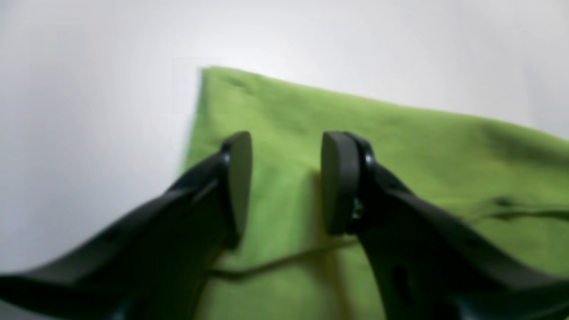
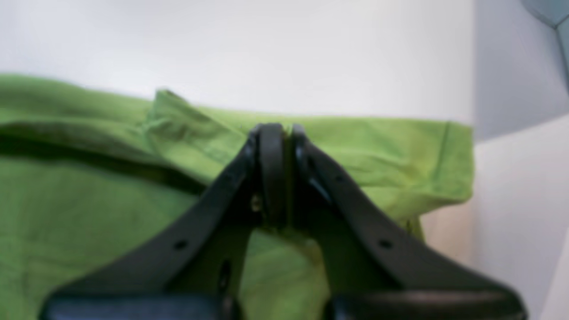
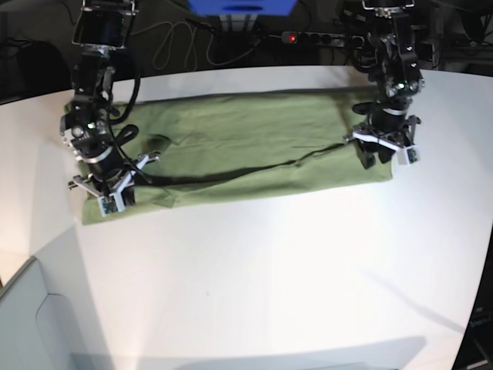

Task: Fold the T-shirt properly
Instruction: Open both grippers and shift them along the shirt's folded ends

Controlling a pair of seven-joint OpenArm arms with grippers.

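The green T-shirt (image 3: 246, 146) lies spread out as a long, wrinkled band across the white table (image 3: 269, 270). A dark fold line runs along its length. My left gripper (image 3: 383, 158) hangs open over the shirt's right end. In the left wrist view, the left gripper (image 1: 286, 146) has only cloth (image 1: 400, 146) behind the gap between its pads. My right gripper (image 3: 112, 202) is raised over the shirt's near left corner. In the right wrist view, the right gripper (image 2: 284, 129) is shut, with shirt fabric (image 2: 89, 213) bunched up just under the pads.
A power strip (image 3: 308, 36) with a red light, loose cables (image 3: 173, 38) and a blue object (image 3: 243, 6) lie beyond the table's back edge. A pale grey panel (image 3: 31, 316) stands at the near left corner.
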